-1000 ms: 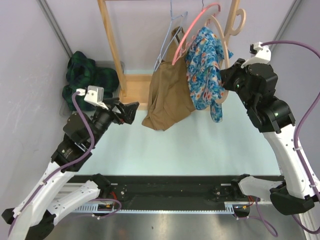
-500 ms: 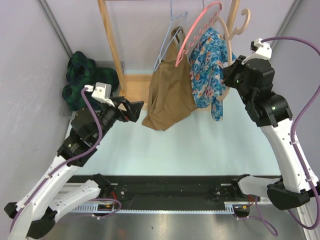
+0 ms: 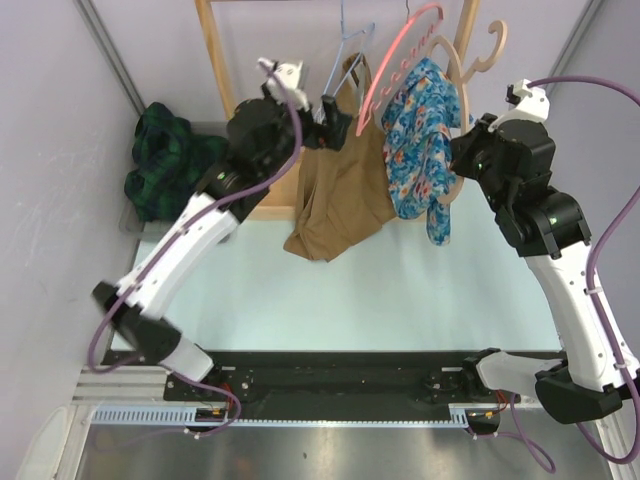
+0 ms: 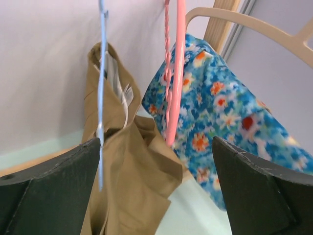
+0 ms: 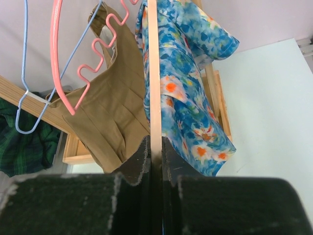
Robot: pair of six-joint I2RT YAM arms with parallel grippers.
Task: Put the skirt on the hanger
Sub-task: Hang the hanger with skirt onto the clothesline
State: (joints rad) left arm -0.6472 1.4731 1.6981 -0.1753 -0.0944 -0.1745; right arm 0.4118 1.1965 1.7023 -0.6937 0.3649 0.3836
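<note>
**Floral skirt draped, hanger held fast**

The right hand [image 5: 155, 147] is pressed together on the curved arm of the pale wooden hanger [image 5: 154, 73], steadying it above the far edge of the pale green surface [image 3: 400, 290]. The blue floral skirt [image 5: 186, 88] lies draped over that hanger, probably not yet squared. The left hand [image 3: 328, 108] is spread wide and empty beside the thin blue wire hanger [image 4: 101, 98] and the tan pleated garment [image 4: 127, 166], seemingly ready to tidy the cloth.

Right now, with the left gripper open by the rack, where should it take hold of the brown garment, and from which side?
Probably the top band of the brown garment, beside the blue hanger. It stands up as a narrow folded ridge facing the open left gripper, so come straight in from the near side; lower down the cloth hangs loose.
</note>
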